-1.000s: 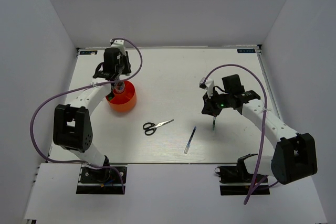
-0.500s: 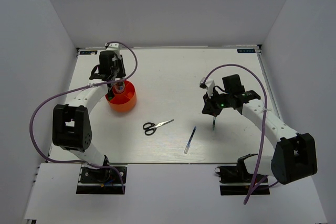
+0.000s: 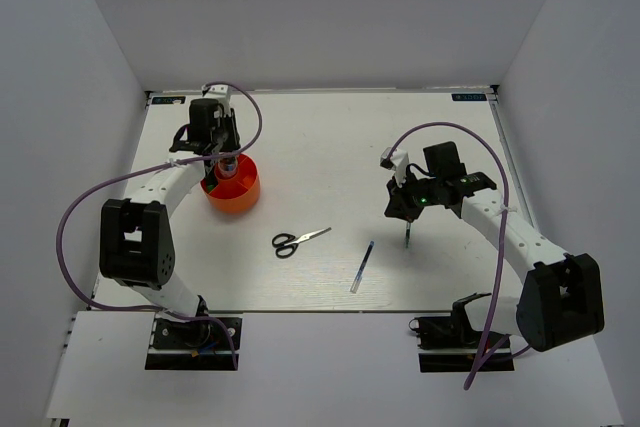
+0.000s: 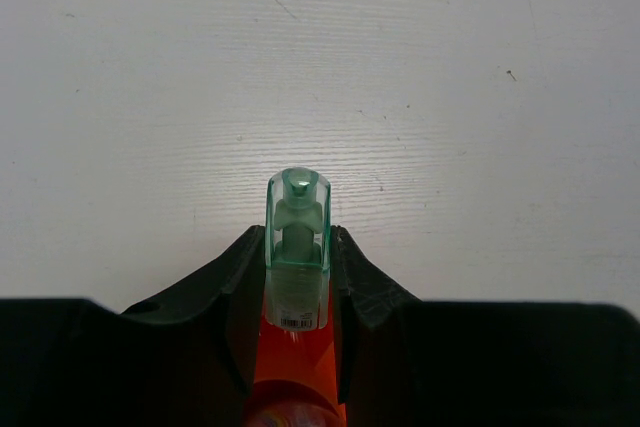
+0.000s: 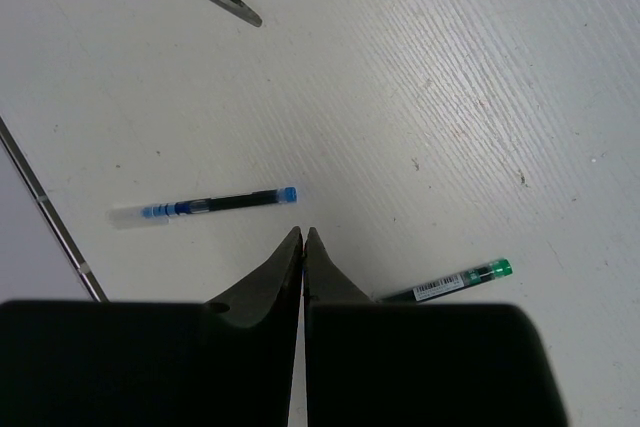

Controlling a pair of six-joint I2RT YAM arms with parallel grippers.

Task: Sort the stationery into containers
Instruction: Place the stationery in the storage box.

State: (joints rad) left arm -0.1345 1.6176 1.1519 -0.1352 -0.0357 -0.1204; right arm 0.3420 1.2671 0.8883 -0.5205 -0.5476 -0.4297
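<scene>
Left arm has shifted slightly left above the cup; right arm unchanged. Left end effector (image 4: 298,247) pinches one pale green tube (image 4: 297,212), long axis along the fingers, cap end out past the tips, over the one orange cup (image 3: 248,193). One pair of scissors (image 3: 298,240) on the tabletop (image 3: 330,147), blades pointing right. Two pens: blue pen (image 3: 362,267) lying near-to-far, green pen (image 5: 455,282) just beside the right end effector (image 5: 303,237), which is pressed together and empty.

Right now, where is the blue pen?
In the top view the blue pen lies on the table just right of centre, toward the near edge, between the scissors on its left and the green pen beside the right gripper.
</scene>
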